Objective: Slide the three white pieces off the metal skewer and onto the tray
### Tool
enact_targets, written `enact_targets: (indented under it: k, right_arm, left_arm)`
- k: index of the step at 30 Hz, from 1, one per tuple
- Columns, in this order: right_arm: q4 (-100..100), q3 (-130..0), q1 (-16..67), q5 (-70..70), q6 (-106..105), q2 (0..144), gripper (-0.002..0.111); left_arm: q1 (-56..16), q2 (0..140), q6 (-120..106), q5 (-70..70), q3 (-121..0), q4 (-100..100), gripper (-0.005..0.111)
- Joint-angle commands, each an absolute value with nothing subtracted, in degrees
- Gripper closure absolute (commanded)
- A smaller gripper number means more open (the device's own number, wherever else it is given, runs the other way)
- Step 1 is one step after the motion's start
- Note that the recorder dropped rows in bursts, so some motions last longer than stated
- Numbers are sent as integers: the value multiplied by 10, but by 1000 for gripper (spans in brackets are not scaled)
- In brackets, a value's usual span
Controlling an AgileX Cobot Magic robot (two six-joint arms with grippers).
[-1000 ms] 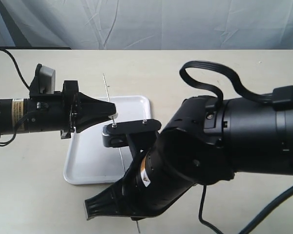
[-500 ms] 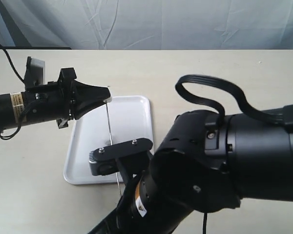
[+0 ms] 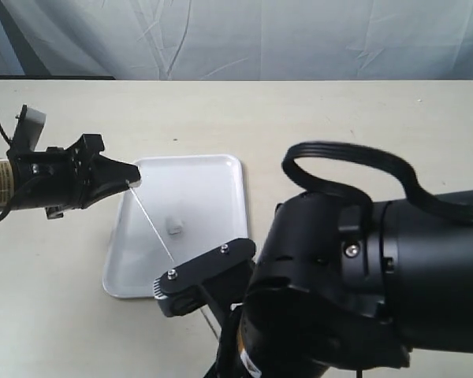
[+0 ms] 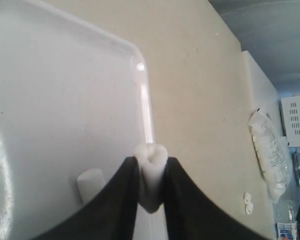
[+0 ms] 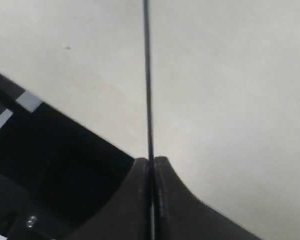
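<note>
left wrist view, left hand (image 4: 151, 164) grips white piece (image 4: 150, 152)

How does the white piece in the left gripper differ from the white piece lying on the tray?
The held piece is pinched in the air by the left gripper; the loose piece lies free on the tray. The held piece looks squeezed, its top notched; the loose piece keeps a plain stubby cylinder shape. The held piece sits where the metal skewer ends; the loose piece is off it. Both are small and white.
</note>
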State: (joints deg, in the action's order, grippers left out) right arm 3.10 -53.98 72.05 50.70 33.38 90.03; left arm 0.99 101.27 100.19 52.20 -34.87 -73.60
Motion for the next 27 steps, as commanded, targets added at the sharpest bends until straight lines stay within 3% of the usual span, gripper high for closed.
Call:
enact_targets:
  k: [1, 10, 13, 17, 21, 27]
  right_arm:
    - [-51, -540, 720, 521, 392, 894, 109]
    - [-138, -540, 716, 523, 472, 894, 109]
    - [-128, -540, 682, 509, 476, 899, 109]
    - [-51, -540, 611, 416, 423, 931, 109]
    - [93, -541, 577, 321, 315, 962, 109]
    - [121, -541, 572, 291, 290, 977, 109]
  left_arm:
    - [10, 1013, 999, 512, -350, -766, 89]
    - [-69, 1093, 925, 502, -350, -681, 78]
    - [-64, 1092, 920, 522, -350, -682, 78]
    - [-39, 1087, 925, 700, -350, -710, 78]
    - [-42, 1084, 949, 700, -350, -755, 78]
    - [-42, 1084, 975, 700, -350, -797, 78]
